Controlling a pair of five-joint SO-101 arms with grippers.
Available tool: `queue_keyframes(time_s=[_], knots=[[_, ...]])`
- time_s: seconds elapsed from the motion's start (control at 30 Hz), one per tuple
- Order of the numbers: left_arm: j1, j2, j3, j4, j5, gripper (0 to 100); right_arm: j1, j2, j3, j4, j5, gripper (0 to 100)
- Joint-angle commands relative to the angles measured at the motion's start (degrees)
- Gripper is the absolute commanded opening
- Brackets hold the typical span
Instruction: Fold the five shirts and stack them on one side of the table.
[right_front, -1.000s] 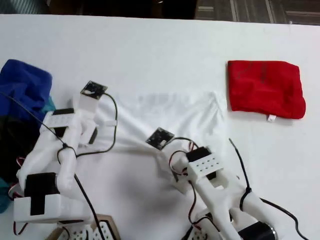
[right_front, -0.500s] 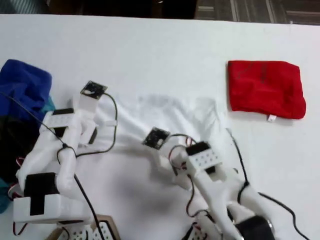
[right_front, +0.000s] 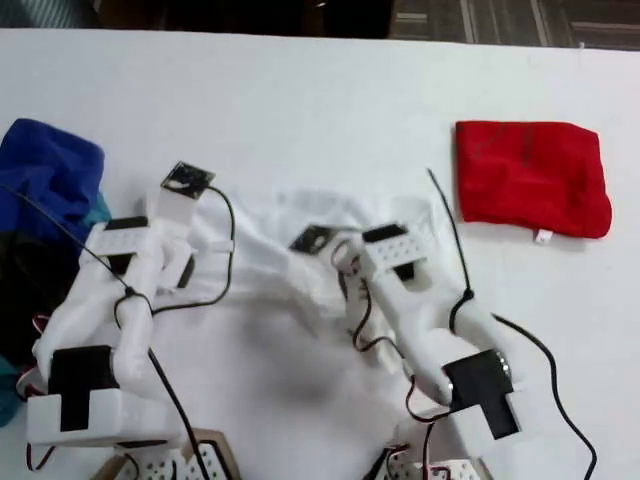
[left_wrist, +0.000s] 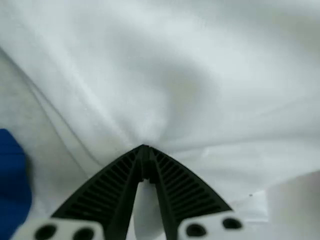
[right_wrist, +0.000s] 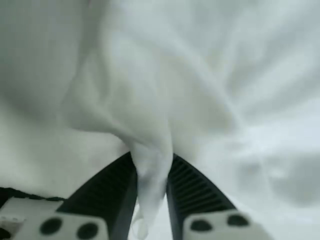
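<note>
Change: right end effector (right_wrist: 150, 170), pinching white shirt (right_front: 270, 235) cloth, has travelled toward the worktop's far edge.
Left end effector (left_wrist: 144, 152): clamped on the shirt, unmoved.
Meaning: fold underway.

Top-down cam, wrist cams close, shared shirt (right_front: 265, 245)

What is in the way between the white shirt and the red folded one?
Nothing visible. Bare table lies between the white shirt and the red shirt. The right claw and the left claw both pinch the white shirt.
</note>
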Motion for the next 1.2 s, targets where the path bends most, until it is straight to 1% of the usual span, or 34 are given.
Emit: queue_keyframes(time_s=[0.0, 0.07, 0.23, 0.37, 0.43, 0.57, 0.63, 0.77, 0.8, 0.9, 0.93, 1.0, 1.07, 1.13, 1.17], knots=[[-0.62, -0.79, 0.04, -1.14, -0.26, 3, 3.03, -1.01, -12.84, 8.75, 5.54, 1.9], [-0.62, -0.79, 0.04, -1.14, -0.26, 3, 5.23, -0.92, -18.29, 11.38, 8.79, 2.2], [-0.62, -0.79, 0.04, -1.14, -0.26, 3, 10.07, 2.07, -26.73, 9.71, 16.09, 2.5], [-0.62, -0.79, 0.13, -1.14, -0.26, 3, 10.68, 10.68, -33.41, 8.22, 17.05, 2.9], [-0.62, -0.79, 0.13, -1.14, -0.26, 3, 10.59, 14.9, -37.63, 8.48, 16.79, 6.8], [-0.62, -0.79, 0.13, -1.14, -0.26, 3, 10.59, 21.32, -45.1, 8.31, 16.79, 18.2], [-0.62, -0.79, 0.13, -1.14, -0.18, 3, 10.59, 23.96, -48.53, 8.04, 16.79, 20.6], [-0.62, -0.79, 0.13, -1.14, -0.18, 3, 11.74, 27.47, -56.26, 8.13, 16.53, 20.0], [-0.62, -0.79, 0.13, -1.14, -0.18, 3, 12.18, 27.82, -57.85, 8.31, 15.38, 20.0], [-0.62, -0.79, 0.04, -1.14, -0.18, 3, 13.76, 27.65, -61.54, 9.27, 7.56, 18.2], [-0.62, -0.79, 0.04, -1.14, -0.18, 3, 14.2, 27.38, -62.51, 10.33, 5.27, 16.3], [-0.62, -0.79, 0.04, -1.14, -0.18, 3, 15.16, 26.51, -63.12, 12.88, 2.02, 9.4], [-0.62, -0.79, 0.04, -1.14, -0.18, 3, 15.34, 26.07, -63.12, 16.22, 1.58, 0.6], [-0.62, -0.79, 0.04, -1.14, -0.18, 3, 15.34, 26.07, -62.95, 21.32, 1.76, 3.6], [-0.62, -0.79, 0.04, -1.14, -0.18, 3, 15.16, 26.15, -62.95, 23.25, 1.76, 2.2]])
